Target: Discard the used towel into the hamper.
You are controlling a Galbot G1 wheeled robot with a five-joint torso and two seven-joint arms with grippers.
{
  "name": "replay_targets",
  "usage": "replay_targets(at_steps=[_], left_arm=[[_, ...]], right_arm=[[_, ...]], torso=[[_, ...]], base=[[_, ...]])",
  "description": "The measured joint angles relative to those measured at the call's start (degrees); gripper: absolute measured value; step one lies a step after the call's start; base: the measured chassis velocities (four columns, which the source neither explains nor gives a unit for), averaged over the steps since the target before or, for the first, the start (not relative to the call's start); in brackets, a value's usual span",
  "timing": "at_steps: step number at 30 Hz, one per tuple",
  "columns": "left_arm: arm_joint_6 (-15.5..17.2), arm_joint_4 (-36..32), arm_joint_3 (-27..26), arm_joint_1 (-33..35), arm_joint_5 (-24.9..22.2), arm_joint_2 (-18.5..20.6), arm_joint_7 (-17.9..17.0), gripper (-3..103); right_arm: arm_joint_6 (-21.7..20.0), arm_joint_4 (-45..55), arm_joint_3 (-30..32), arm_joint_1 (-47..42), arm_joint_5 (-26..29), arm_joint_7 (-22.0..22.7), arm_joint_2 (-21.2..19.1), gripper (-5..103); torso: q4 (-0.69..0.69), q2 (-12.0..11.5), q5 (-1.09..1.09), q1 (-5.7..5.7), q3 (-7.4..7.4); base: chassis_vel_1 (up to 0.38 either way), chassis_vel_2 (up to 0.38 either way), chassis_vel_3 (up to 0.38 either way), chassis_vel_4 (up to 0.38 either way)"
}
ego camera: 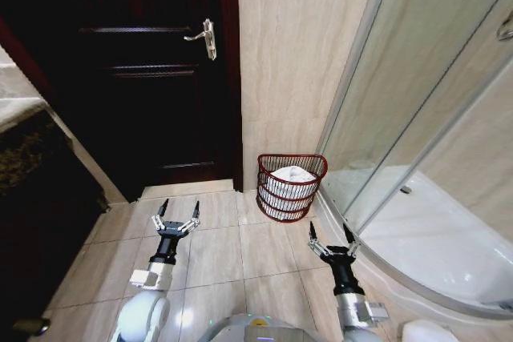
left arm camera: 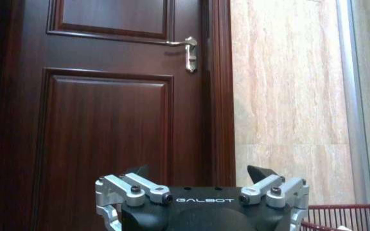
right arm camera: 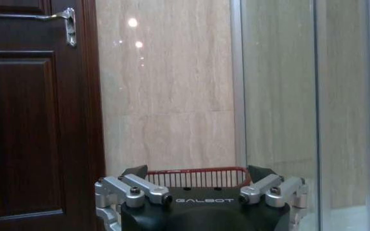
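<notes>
Home bathroom, beige stone-look wall tiles [ego camera: 292,54], tiled floor [ego camera: 216,250], curved glass shower enclosure [ego camera: 425,118] at 3 o'clock, dark wooden door [ego camera: 152,70] at 11 o'clock.

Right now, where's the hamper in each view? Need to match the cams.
Head view: hamper on the floor against the tiled wall, between the door and the shower glass, white cloth inside.
Left wrist view: only its rim, in the corner past the left gripper.
Right wrist view: its rim behind the right gripper, between the open jaws.
Shared landmark: the door handle.
</notes>
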Motion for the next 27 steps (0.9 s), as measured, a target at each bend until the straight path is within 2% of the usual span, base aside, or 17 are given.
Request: replay_targets(at_steps=[27], left_arm=[[-0.6, 0.0, 0.4, 0.2, 1.5, -0.4, 0.1, 100]], right_arm=[[1.6, -0.3, 0.1, -0.9, 0.0, 0.4, -0.1, 100]], torso=[[0.0, -2.0, 0.0, -0.72, -1.34]], base=[[-0.018, -0.019, -0.019, -0.022]])
